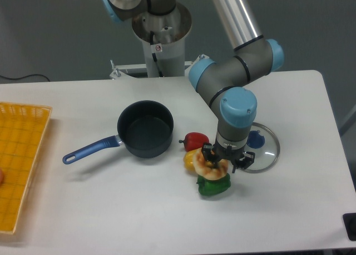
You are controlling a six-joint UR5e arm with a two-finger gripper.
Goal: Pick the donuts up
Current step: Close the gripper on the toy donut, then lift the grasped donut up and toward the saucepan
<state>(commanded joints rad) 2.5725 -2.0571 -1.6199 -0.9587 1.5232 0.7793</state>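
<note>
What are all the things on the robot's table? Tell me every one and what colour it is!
donut: one, tan-orange with cream icing, between the gripper's fingers, near the peppers
red pepper: one, red, right of the pot
yellow pepper: one, yellow, just in front of the red one
green pepper: one, green, right below the donut
pot: one, dark with a blue handle, middle of the table
glass lid: one, clear with a blue knob, right of the gripper
basket: one, yellow, left edge of the table
table: one, white
robot arm: one, grey and blue
gripper: one, black, down around the donut
</note>
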